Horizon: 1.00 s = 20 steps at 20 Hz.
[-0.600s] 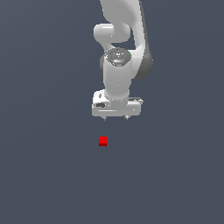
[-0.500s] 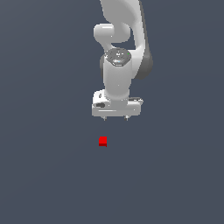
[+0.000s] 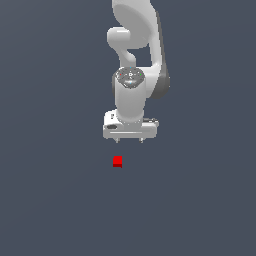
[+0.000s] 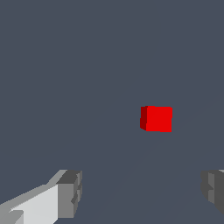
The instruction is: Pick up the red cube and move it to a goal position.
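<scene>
Flat even light, sharp render, no glare.

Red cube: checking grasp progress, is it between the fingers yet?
No, the red cube sits clear of both fingers of the open hand.

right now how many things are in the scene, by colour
red: 1, the cube
white: 1, the arm with its gripper
total: 2

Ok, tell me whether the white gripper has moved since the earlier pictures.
Yes: the white gripper sits slightly lower above the small red cube, jaws apart.
</scene>
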Each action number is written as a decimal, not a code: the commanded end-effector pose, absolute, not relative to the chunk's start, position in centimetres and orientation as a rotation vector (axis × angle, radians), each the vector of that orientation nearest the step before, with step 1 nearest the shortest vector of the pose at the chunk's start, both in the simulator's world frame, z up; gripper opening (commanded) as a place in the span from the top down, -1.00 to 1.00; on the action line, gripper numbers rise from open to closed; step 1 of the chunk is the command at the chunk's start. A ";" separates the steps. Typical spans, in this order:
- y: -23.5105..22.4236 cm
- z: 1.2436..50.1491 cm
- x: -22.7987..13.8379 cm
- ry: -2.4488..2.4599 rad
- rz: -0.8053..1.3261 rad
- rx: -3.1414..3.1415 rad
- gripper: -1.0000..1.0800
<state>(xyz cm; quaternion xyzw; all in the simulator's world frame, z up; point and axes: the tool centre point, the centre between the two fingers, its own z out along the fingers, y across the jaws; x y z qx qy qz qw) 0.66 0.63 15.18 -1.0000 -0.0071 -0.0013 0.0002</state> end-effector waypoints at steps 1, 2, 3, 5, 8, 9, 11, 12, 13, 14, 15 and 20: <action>0.0 13.7 1.0 -0.012 -0.002 -3.142 -0.92; -0.3 13.0 1.2 -0.008 -0.002 -3.142 -0.92; -0.6 12.3 1.3 -0.003 -0.002 -3.142 -0.92; -1.2 10.7 1.8 0.008 -0.002 -3.142 -0.92; -2.3 8.1 2.4 0.025 -0.001 -3.142 -0.92; -2.6 7.3 2.6 0.030 -0.001 -3.142 -0.92; -3.2 5.9 3.0 0.039 -0.001 -3.142 -0.92; -3.5 5.3 3.2 0.043 -0.001 -3.142 -0.92; -3.7 4.7 3.3 0.047 -0.001 -3.142 -0.92; -3.9 4.2 3.5 0.051 0.000 -3.142 -0.92; -4.1 3.7 3.6 0.054 0.000 -3.142 -0.92; -4.8 2.2 4.1 0.064 0.000 -3.141 -0.92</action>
